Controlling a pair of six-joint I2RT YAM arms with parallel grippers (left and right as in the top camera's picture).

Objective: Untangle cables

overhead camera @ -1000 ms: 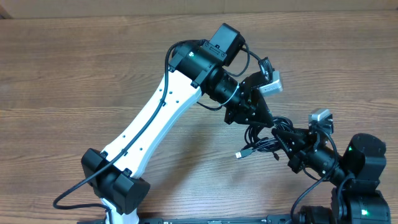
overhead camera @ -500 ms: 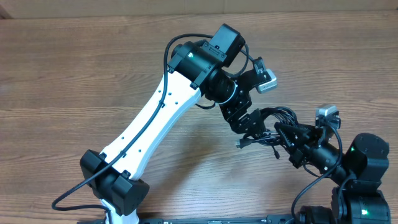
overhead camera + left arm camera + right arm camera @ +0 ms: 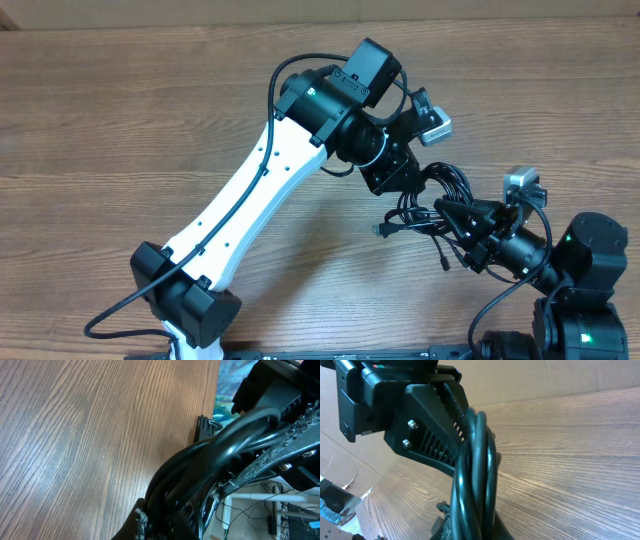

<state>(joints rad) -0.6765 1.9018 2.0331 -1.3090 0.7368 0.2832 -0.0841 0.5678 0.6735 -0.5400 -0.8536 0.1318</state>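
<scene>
Step in hand: the pull-apart, with both tools on 1 tangle.

- The cables form a small black knot right of centre in the overhead frame, bunched between the 2 tools. The knot hangs in the air, well clear of the wood surface.
- Left tool comes at the knot from its upper left and is clenched on a thick bunch of strands. Its wrist view shows the bundle packed between the fingers at lower right of frame.
- Right tool reaches in from lower right and is also clenched on the cables. Its wrist view shows several strands standing side by side mid-frame, with the left tool just behind them.
- The tools sit very near each other.
- 1 plug end sticks out left of the knot. A 2nd plug end trails below it.

Next move, as I judge it: open the right tool and let go, while the left keeps its hold on the cables. Each grip holds many strands, so a straight pull may only tighten the knot. Better that the right tool then retakes a single strand near a plug end.
</scene>
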